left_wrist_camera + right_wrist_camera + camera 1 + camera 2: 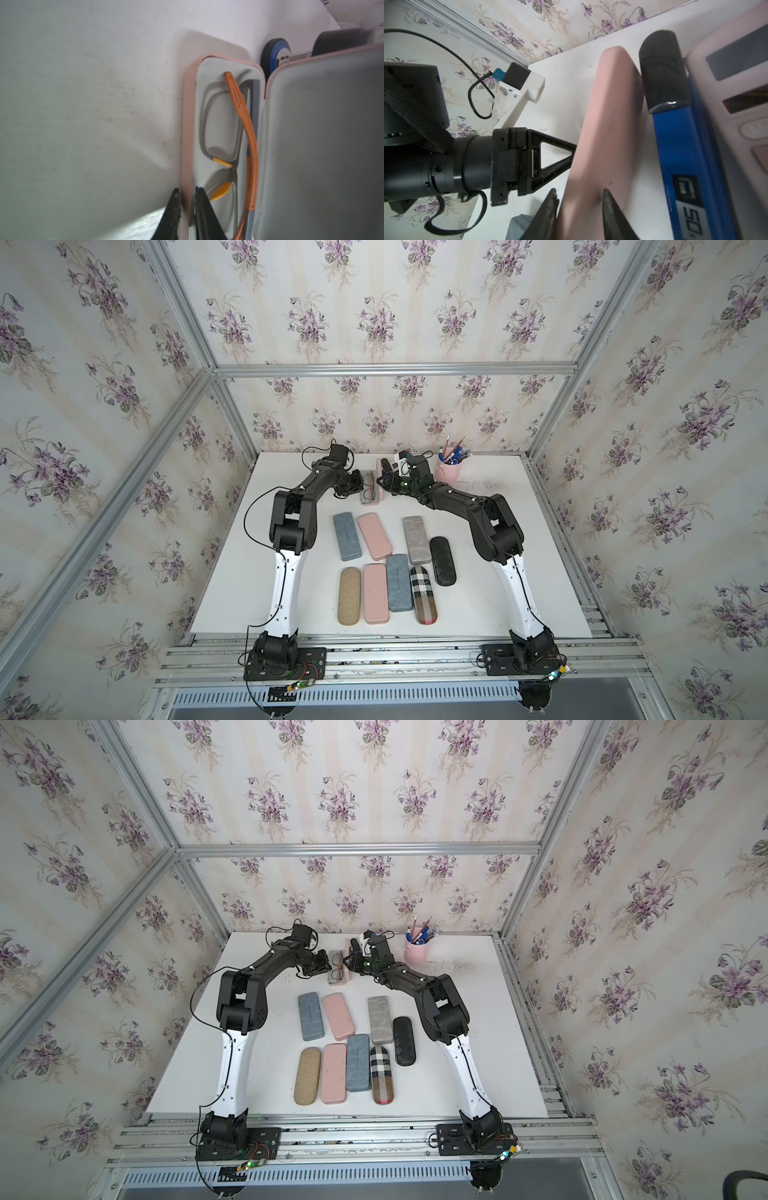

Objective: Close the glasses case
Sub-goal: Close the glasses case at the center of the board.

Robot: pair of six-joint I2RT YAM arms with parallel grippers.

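Your left pincer (187,189) pinches the rim of the open pink rectangular glasses case (188,124); right pincer (579,190) straddles its raised lid (608,124), grip unclear.

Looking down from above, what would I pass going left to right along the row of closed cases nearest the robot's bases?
In a top view: tan case → pink case → blue-grey case → plaid case → black case, set slightly farther back.

Worktop (544,585) bare to my right and far left: free passage. Eight closed cases (375,536) crowd the middle. Pen cup (448,472) stands near my right pincer (579,193); blue tool (685,145) just beside the lid (608,114) of the open case (371,499).
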